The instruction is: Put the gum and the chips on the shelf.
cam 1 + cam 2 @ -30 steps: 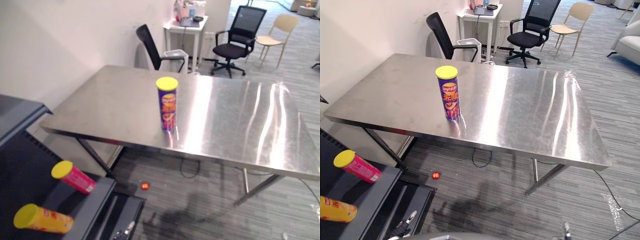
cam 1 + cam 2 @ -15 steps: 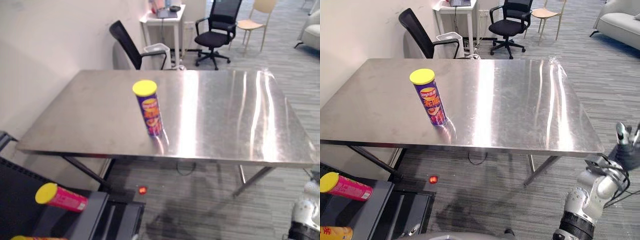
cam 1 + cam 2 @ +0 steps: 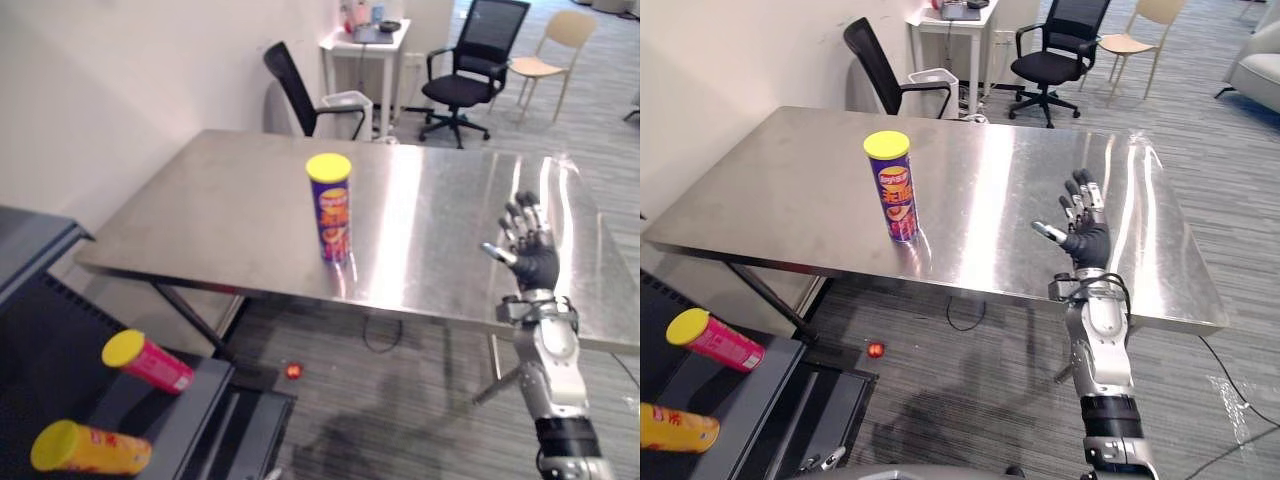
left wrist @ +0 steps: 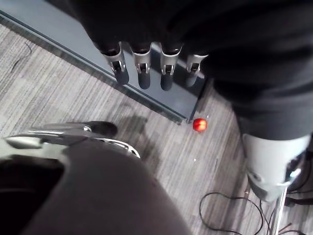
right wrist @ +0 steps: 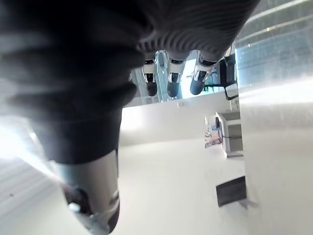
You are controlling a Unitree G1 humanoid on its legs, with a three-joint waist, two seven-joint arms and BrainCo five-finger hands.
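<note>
A purple chips can (image 3: 331,208) with a yellow lid stands upright near the middle of the steel table (image 3: 220,205). On the dark shelf (image 3: 172,410) at the lower left stand a pink can (image 3: 148,360) and an orange can (image 3: 88,448), both with yellow lids. My right hand (image 3: 530,252) is raised over the table's front right edge, open with fingers spread, well to the right of the chips can and holding nothing. In the left wrist view my left hand (image 4: 142,73) hangs above the floor with straight fingers, also empty.
A small red ball (image 3: 292,371) lies on the grey floor under the table's front edge. Behind the table stand a black chair (image 3: 300,85), a white side table (image 3: 365,45), a black office chair (image 3: 470,70) and a beige chair (image 3: 555,50).
The camera has swung, shifting the whole picture. My right arm has risen, with the hand now spread above the table's front right edge. The cans have not moved.
</note>
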